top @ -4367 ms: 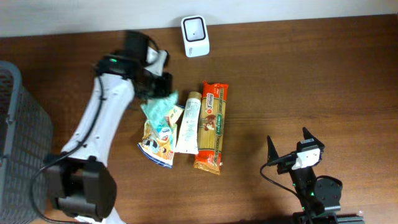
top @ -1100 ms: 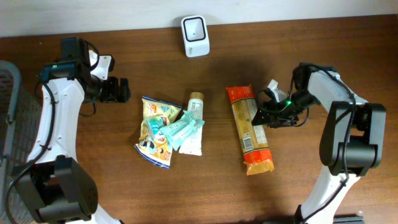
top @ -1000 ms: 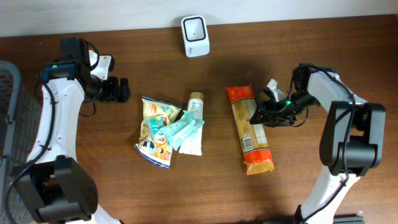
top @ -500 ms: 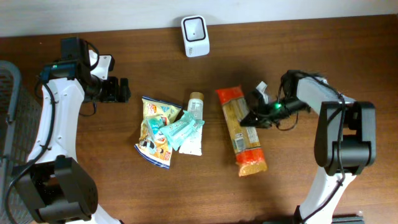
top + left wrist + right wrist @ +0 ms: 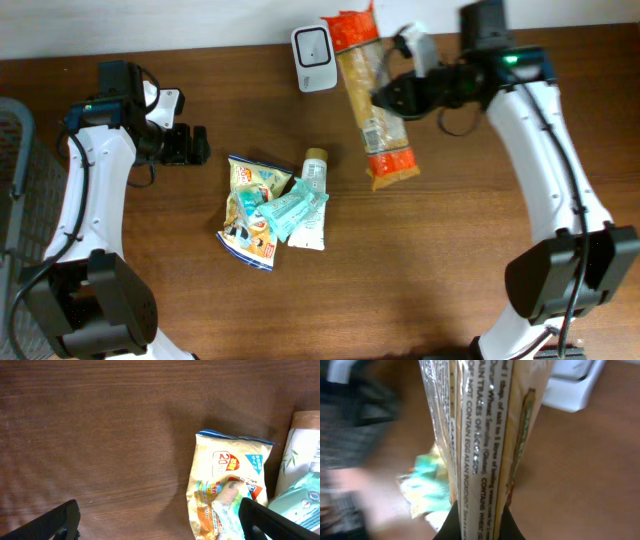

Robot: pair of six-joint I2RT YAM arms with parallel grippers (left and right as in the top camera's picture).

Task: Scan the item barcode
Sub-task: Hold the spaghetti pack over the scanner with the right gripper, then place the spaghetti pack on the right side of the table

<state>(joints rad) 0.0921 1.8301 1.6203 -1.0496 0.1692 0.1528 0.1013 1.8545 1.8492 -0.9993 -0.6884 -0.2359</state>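
Right hand (image 5: 388,97) clenched on spaghetti pack (image 5: 358,65); pack just lifted off counter, carried to far edge, top end beside scanner (image 5: 313,45). Scan likely imminent; barcode facing unclear. Left hand (image 5: 188,146) released, idle.

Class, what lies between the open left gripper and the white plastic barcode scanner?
Nothing: the overhead view shows only bare brown wooden table between the left gripper and the white scanner.
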